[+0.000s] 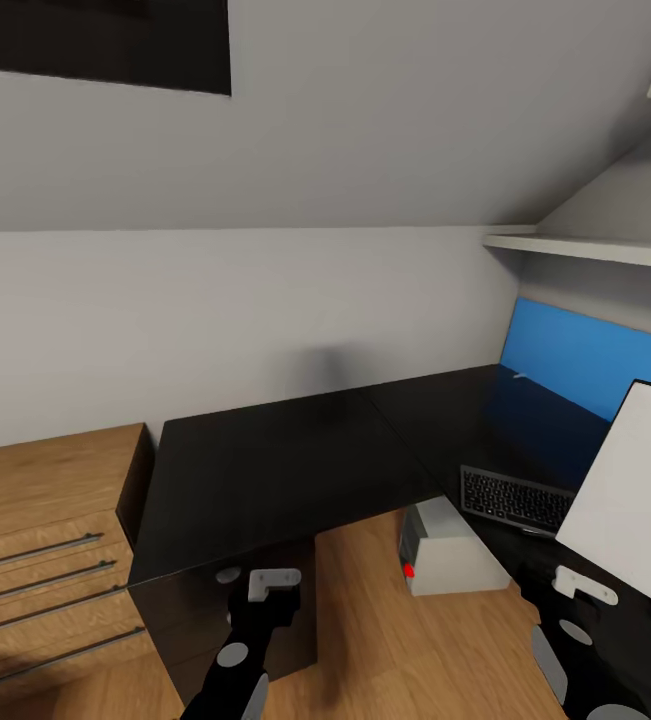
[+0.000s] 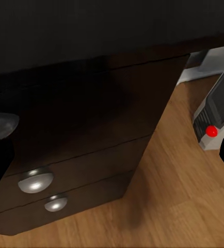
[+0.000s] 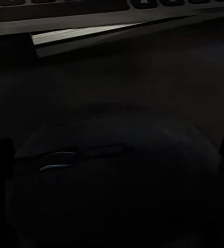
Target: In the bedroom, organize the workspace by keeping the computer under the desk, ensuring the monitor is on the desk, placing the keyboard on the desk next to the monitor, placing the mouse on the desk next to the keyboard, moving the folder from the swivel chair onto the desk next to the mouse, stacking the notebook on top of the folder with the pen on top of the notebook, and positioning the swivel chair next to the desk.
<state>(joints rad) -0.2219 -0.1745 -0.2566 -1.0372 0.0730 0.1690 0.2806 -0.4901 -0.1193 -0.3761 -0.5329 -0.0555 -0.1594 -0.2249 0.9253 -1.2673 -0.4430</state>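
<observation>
Your head view: one L-shaped black desk (image 1: 265, 470), one white-backed monitor (image 1: 630, 490) standing on its right wing, one keyboard (image 1: 515, 498) lying flat just left of the monitor. One grey computer (image 1: 445, 548) sits on the floor under the desk between your arms. Desk drawers (image 2: 81, 155) closed, three silver knobs. Right wrist hangs over a dark rounded mouse (image 3: 117, 175), keyboard edge just beyond. Can't tell either gripper's jaw state.

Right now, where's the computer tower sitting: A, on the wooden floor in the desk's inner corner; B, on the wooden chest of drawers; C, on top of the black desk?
A: the computer stands on the wooden floor, tucked against the desk edge below the keyboard.
</observation>
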